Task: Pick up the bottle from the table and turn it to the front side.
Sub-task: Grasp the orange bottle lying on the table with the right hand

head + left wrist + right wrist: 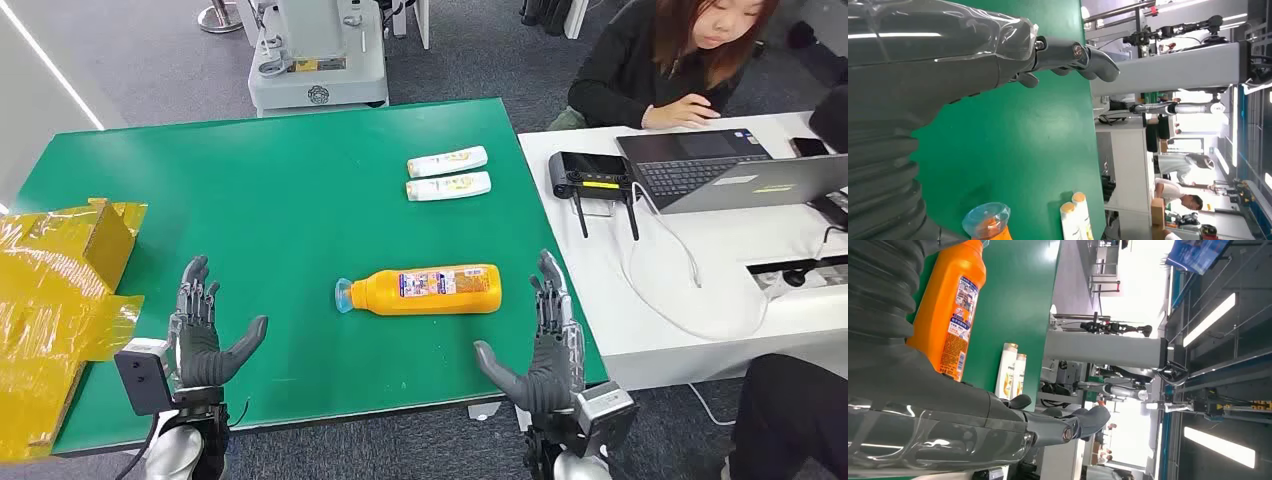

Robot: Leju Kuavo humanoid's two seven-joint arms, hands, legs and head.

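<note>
An orange bottle (425, 290) with a clear blue cap lies on its side on the green table (300, 180), cap pointing left, label facing up. The bottle (950, 310) also appears in the right wrist view, and its cap end (985, 222) in the left wrist view. My left hand (205, 330) is raised at the table's near edge, left of the bottle, fingers spread and holding nothing. My right hand (540, 340) stands just right of the bottle's base, fingers spread, apart from it. My left hand (948, 55) and right hand (973, 425) fill much of their wrist views.
Two small white bottles (447, 173) lie side by side farther back on the table. A yellow box wrapped in film (55, 300) sits at the left edge. A white desk (720, 260) with a laptop stands to the right, where a person (680, 50) sits.
</note>
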